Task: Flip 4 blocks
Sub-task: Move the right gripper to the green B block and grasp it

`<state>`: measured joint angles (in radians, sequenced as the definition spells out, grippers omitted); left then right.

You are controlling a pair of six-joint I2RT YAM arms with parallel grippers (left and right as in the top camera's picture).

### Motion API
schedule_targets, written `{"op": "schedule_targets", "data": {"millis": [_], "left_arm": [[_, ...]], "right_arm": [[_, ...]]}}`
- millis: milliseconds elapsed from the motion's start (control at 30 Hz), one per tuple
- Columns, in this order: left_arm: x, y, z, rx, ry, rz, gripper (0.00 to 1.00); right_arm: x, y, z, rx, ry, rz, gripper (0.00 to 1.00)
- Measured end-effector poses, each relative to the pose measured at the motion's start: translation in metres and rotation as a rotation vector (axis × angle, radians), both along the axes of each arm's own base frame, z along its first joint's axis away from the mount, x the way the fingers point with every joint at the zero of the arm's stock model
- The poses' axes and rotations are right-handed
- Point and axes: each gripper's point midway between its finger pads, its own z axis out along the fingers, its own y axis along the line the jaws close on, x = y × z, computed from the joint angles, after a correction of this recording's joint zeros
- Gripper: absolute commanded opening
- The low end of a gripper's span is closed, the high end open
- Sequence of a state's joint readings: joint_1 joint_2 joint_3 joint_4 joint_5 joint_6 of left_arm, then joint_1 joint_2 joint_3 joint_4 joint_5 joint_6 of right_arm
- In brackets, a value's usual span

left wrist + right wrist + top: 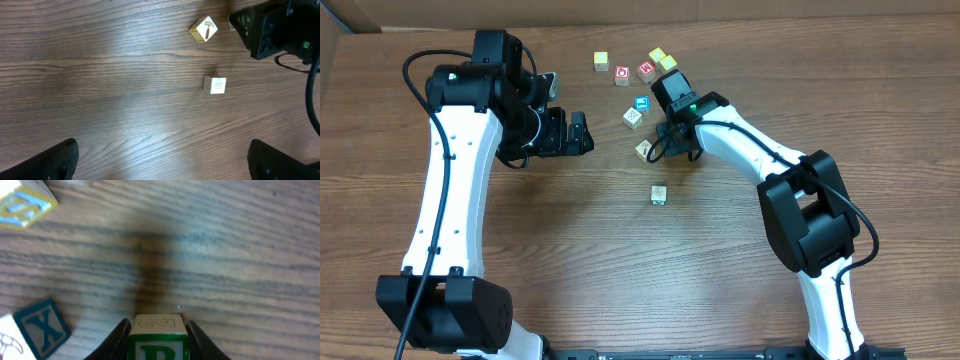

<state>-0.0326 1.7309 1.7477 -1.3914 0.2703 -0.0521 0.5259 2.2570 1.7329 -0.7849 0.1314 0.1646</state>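
One tiny B block (159, 342), bottom middle, is pinched on its flat sides by the right claw (158, 330). It looks light and hard. The left claw (162, 160) is wide open, empty.

Green letter, probably "B", bottom cropped, on block (159, 346); blue "X" on cube (42, 328).

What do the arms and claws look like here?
The left arm and right arm match: white links, bulky black joints, loose black cables. The left claw and right claw are black; a green light glows near the right one.
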Motion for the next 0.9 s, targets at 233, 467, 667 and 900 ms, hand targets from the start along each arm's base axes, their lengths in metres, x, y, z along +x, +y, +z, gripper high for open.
{"op": "schedule_targets", "data": {"millis": [233,467,667,900], "left_arm": [[0.0,0.0,0.0,0.0,0.0,0.0,1.0],[0.0,0.0,0.0,0.0,0.0,0.0,1.0],[0.0,0.0,0.0,0.0,0.0,0.0,1.0],[0.0,0.0,0.0,0.0,0.0,0.0,1.0]], "right_arm": [[-0.009,-0.005,0.018,0.014,0.018,-0.064,0.66],[-0.011,-0.006,0.019,0.036,0.016,-0.118,0.71],[-0.018,-0.011,0.008,0.025,0.039,-0.133,0.57],[-0.021,-0.012,0.0,0.026,0.041,-0.138,0.45]]}}
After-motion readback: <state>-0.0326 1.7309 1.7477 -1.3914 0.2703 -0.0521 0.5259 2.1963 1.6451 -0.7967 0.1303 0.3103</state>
